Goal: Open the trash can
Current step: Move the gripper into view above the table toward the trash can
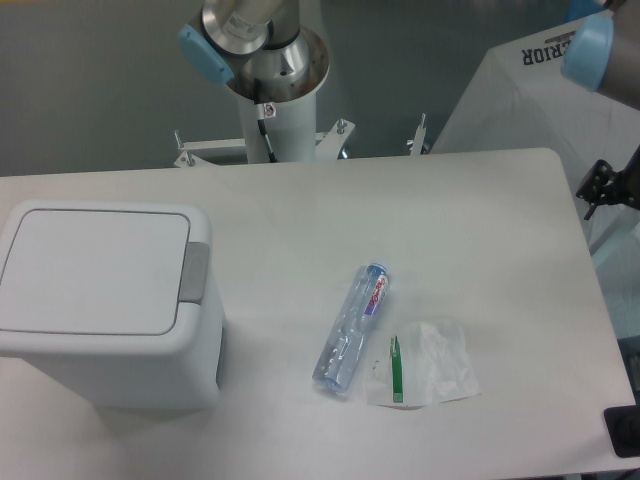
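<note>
Trash can (105,300) at lower left of the frame, standing on the white table (430,210), lid flat and closed, grey push tab (195,272) on its right edge. Near the centre, lying slantwise: a clear plastic bottle (352,329) with a blue cap. Just right of it, touching or nearly so: a clear plastic bag (425,365) with a green strip. Arm base (270,60) at top centre, behind the table. At the right edge, a dark part, possibly the gripper (612,185); fingers' state impossible to tell.
</note>
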Motion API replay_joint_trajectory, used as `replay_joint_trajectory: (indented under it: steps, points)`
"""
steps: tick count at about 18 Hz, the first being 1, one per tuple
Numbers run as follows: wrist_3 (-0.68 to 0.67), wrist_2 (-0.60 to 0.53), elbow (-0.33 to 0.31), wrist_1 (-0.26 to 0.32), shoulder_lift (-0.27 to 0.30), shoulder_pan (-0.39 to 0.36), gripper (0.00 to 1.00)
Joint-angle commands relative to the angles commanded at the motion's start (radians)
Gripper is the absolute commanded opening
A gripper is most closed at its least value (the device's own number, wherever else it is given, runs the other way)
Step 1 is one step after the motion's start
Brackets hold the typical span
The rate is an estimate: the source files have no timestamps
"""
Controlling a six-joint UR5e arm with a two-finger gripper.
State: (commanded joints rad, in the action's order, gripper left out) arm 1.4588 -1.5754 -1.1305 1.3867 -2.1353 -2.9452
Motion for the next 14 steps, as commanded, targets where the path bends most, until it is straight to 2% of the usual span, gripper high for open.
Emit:
replay_joint_trajectory:
  steps: [6, 8, 13, 14]
  points:
    - [-0.003, 0.002, -0.058, 0.012, 0.060, 0.011, 1.00]
    - [-0.006, 0.002, -0.078, 0.011, 0.060, 0.031, 1.00]
    - [-0.155, 0.011, -0.129, 0.015, 0.118, 0.072, 1.00]
    - [-0.226, 0.023, -0.136, 0.015, 0.127, 0.087, 1.00]
